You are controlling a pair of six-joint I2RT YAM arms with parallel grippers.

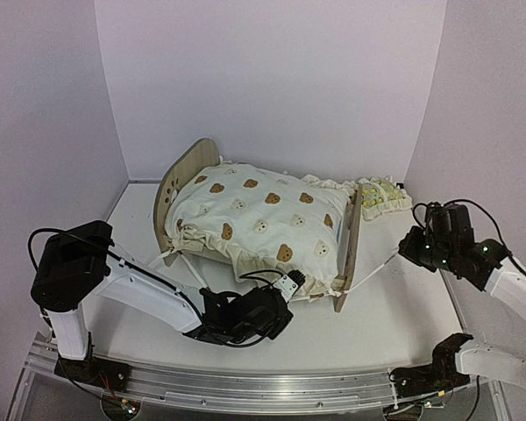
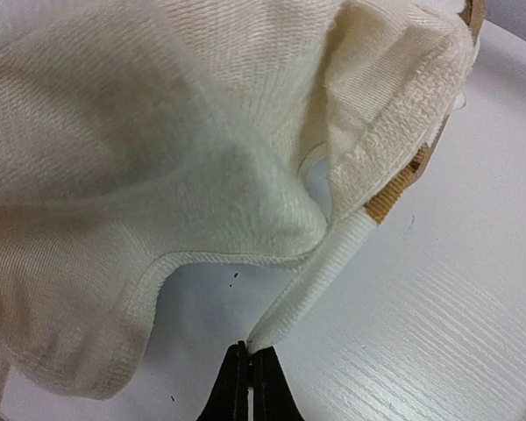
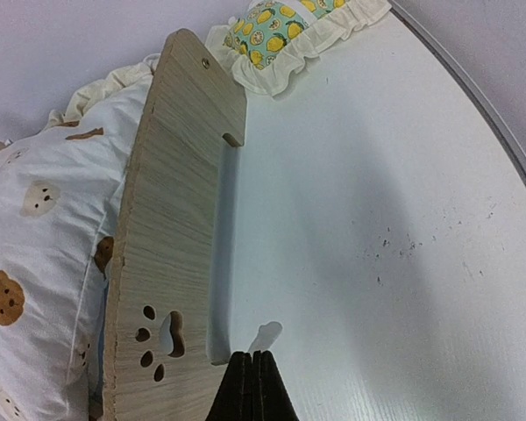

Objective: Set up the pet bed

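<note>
Pet bed [image 1: 181, 180] looks light and rigid, best gripped by an end board [image 3: 171, 219]; left hand [image 2: 250, 351] and right hand [image 3: 252, 355] each pinch a tie [image 2: 320, 281].

No writing found

No legible text, number, label or brand is shown in any view. The one sign seen is a paw-print cut-out [image 3: 160, 344] in the end board [image 3: 175, 219] of the pet bed [image 1: 180, 180], just left of the right gripper [image 3: 252, 364]. Bear faces are printed on the cushion [image 3: 35, 202] farther left, and lemons on the pillow [image 3: 272, 26] far ahead.
</note>
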